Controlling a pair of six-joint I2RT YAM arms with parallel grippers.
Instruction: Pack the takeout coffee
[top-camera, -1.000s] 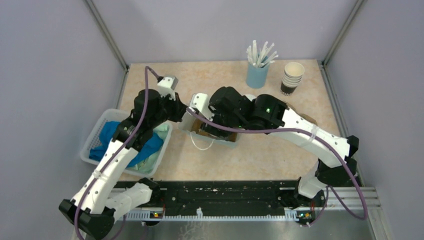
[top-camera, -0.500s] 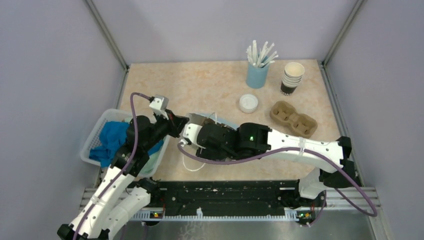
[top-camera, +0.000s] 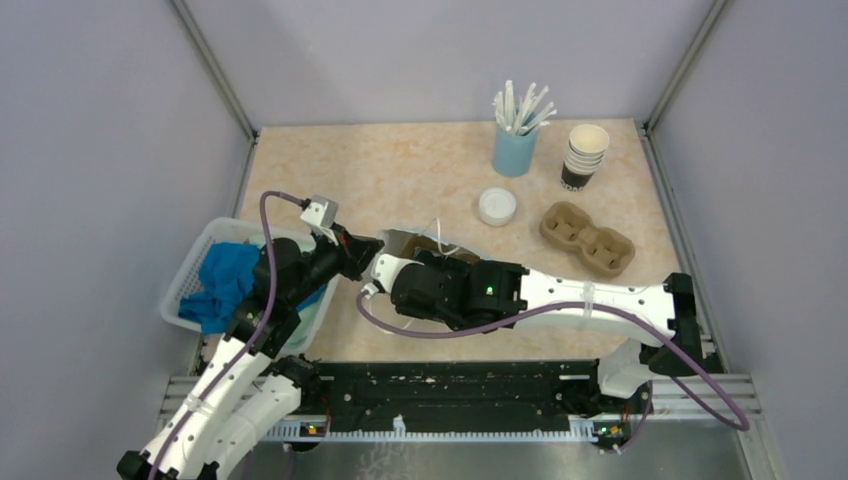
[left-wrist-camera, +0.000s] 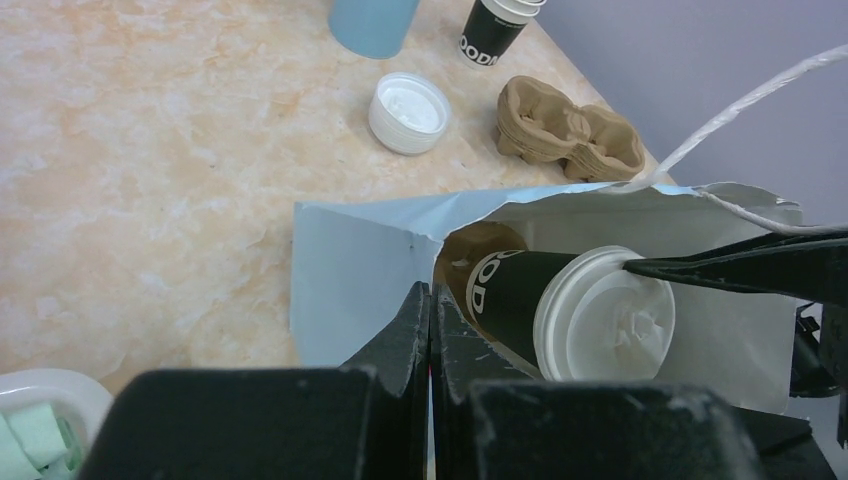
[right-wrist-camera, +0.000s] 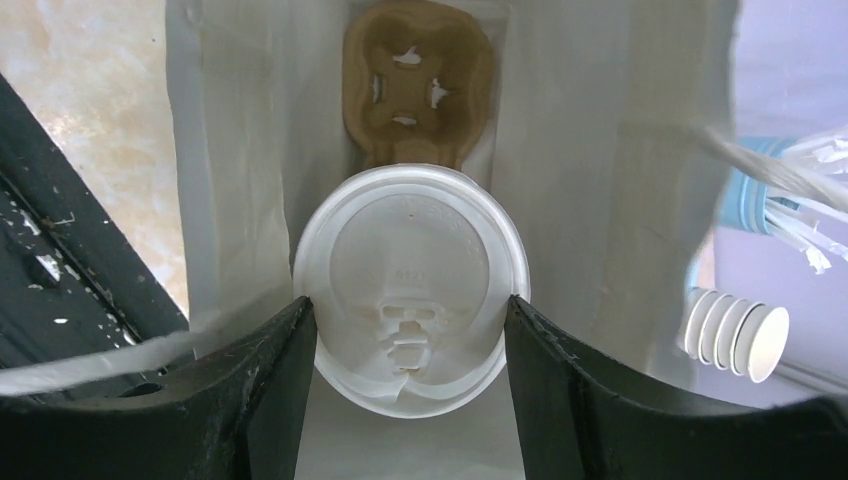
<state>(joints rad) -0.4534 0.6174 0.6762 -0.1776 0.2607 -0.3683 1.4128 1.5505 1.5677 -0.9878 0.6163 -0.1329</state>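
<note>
My left tool (left-wrist-camera: 431, 296) pinches the bag (left-wrist-camera: 350, 262) open so my right tool (right-wrist-camera: 410, 308), clamped on the coffee (right-wrist-camera: 410, 245), can set it inside.

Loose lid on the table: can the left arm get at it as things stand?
Probably not yet. The left gripper is shut on the bag rim, and the bag, with the coffee held in it by the right gripper, stands between it and the lid.

Left tool (left-wrist-camera: 430, 296), right tool (right-wrist-camera: 408, 322) pulled back; lid (top-camera: 496, 206), carrier (top-camera: 587, 237) uncovered.
</note>
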